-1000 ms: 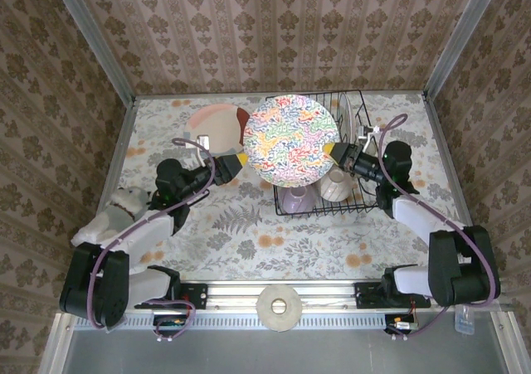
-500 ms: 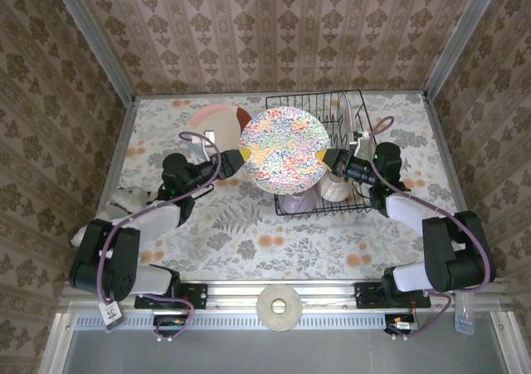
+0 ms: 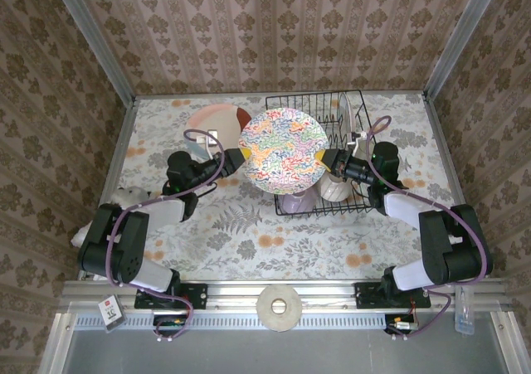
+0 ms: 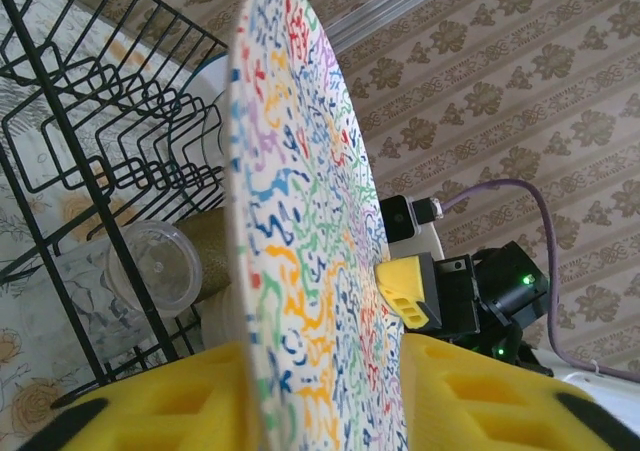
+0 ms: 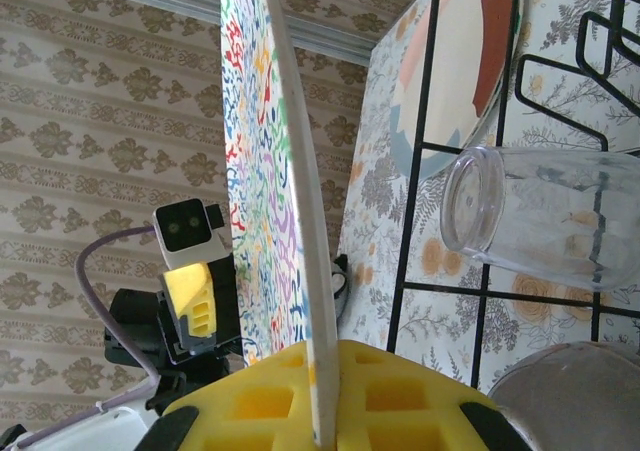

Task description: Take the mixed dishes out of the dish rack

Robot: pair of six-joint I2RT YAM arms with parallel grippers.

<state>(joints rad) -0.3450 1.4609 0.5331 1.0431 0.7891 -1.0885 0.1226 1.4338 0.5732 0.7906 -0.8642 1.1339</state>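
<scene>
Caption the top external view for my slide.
Left gripper closes on a multicoloured plate that right gripper holds by the opposite edge over the black dish rack's left side.

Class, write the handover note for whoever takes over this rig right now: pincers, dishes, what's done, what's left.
Left pincer and right pincer: left still closing, right shut, on opposite edges of the patterned plate, held over the left end of the rack.
Done: pink plate lies on the table.
Left: set this plate down, then unload lilac bowl, cream bowl, glass and upright white plate.
</scene>
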